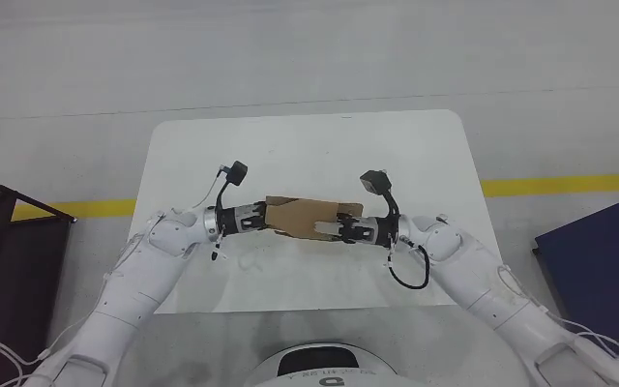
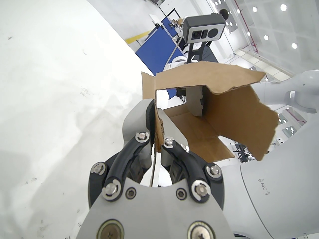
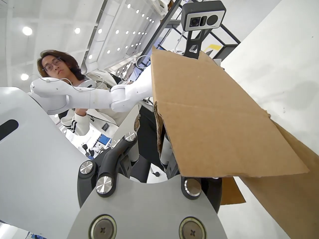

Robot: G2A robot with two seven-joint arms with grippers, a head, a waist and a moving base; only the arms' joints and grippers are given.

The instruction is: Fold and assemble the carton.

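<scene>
Mid-assembly over the white table (image 1: 290,145): a two-armed robot holds a brown carton (image 1: 309,215) between its arms, near the table's middle. At left, the left gripper (image 2: 155,128) is pinched almost closed on the edge of one side wall, with the cardboard sandwiched in its grip. The carton (seen from that wrist as a half-opened sleeve) has its walls roughly squared up. Its end flaps stand loose, and one ragged flap juts outward on the right. At right, the right gripper (image 1: 337,230) meets the carton's opposite end. A panel hides the contact, so whether it is clamped cannot be told. The step in hand appears to be opening the flat blank into a box. The next move likely calls for one arm to steady the body while the other folds the loose flaps inward. That would need care not to crush the thin wall held at left or tear the frayed edges.
</scene>
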